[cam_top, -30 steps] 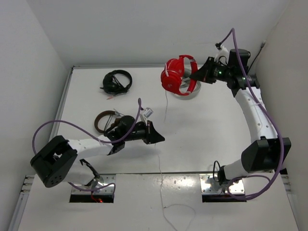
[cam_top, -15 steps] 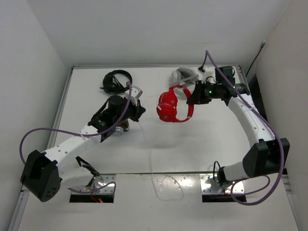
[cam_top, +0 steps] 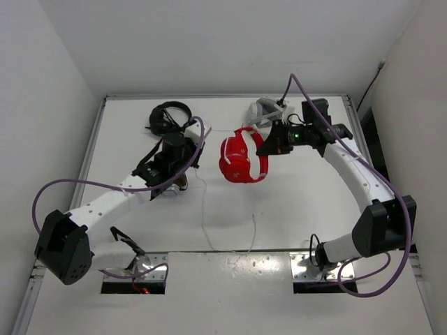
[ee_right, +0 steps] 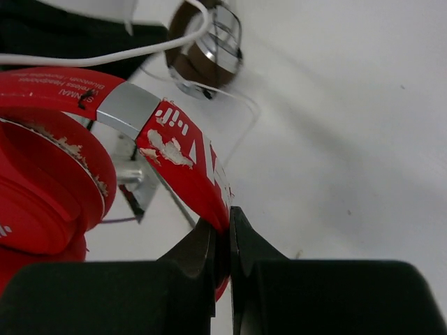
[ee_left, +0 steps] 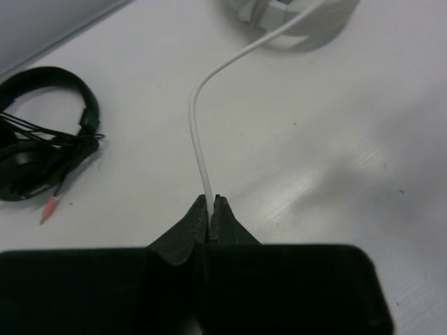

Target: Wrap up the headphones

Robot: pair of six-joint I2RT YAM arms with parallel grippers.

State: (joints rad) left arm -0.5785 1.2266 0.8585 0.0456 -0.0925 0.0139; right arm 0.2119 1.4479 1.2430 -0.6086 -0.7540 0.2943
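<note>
Near the middle of the counter (cam_top: 300, 202), between the two arms: the red headphones (cam_top: 241, 157), round earcups turned toward the left arm and headband toward the right one. Gripped at the headband by the right end effector (ee_right: 222, 223), fingers drawn narrow and clamped on the red band from both sides, just past a silver slider section and a patch of chipped paint. Hard to tell from above whether lifted clear of the counter or resting on it. White cable (ee_left: 199, 132) pinched in the left end effector (ee_left: 211, 206), fingers closed to a slit with only the thin cord between the tips. From that pinch, curving up and off to the right in the left wrist view, out toward the far side of the counter. In the overhead view, another stretch of the same cord below the left end effector, running toward the near edge, plus a short strand further right, near that edge. Black headphones (cam_top: 170, 116) at the far left of the counter, thin dark wires and a reddish plug end beside them, well apart from the red pair. Grey-white headphones (cam_top: 264, 108) at the far edge, just behind the red pair and the right end effector. Brown-and-silver headphones (ee_right: 202, 59) beside the left arm, mostly hidden under it from above, one earcup plain in the right wrist view beyond the red headband.
</note>
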